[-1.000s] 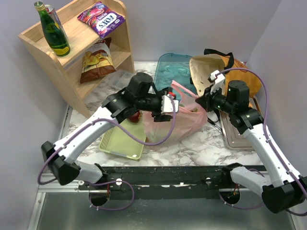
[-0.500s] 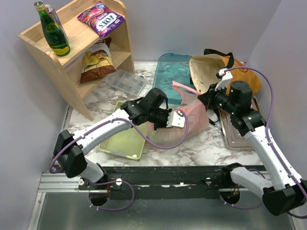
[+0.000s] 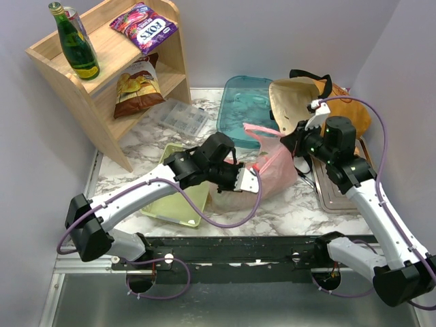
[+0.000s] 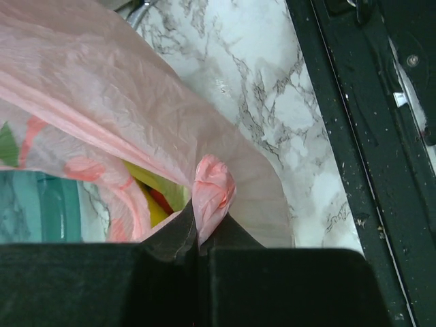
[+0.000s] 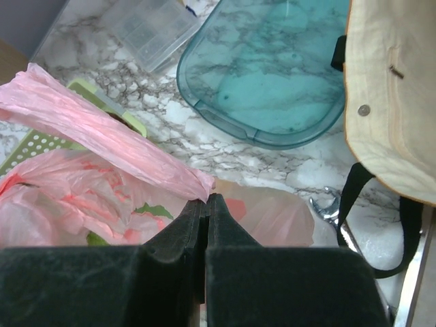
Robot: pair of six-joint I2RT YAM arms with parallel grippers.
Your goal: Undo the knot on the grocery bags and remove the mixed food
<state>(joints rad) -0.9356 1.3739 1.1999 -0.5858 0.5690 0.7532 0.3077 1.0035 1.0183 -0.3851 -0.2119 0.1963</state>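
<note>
**anon:** which cam actually shows the grip?

**me:** the wrist cams. From the top cam I only see both arms crowding the bag [image 3: 272,170], and my left arm [image 3: 146,191] covers its near-left side. On the left wrist cam, the left gripper [image 4: 197,235] has its jaws pressed tight on a bunched nub [image 4: 213,191] of the bag's rim. Yellow and red food [image 4: 162,199] shows in the mouth just beside it. On the right wrist cam, the right gripper [image 5: 206,204] is pinching the end of a twisted pink strip [image 5: 102,133] at the bag's far-right top. I can't tell whether either one is the knot.

**anon:** what's around it?

**me:** teal tray [image 3: 238,102] is just behind the bag. The tote [image 3: 300,102] is behind-right of it, lying open. Green tray [image 3: 178,204] is on its left, partly under my arm, and the steel tray [image 3: 330,194] is on its right. A green leaf [image 5: 153,210] shows through the plastic.
</note>
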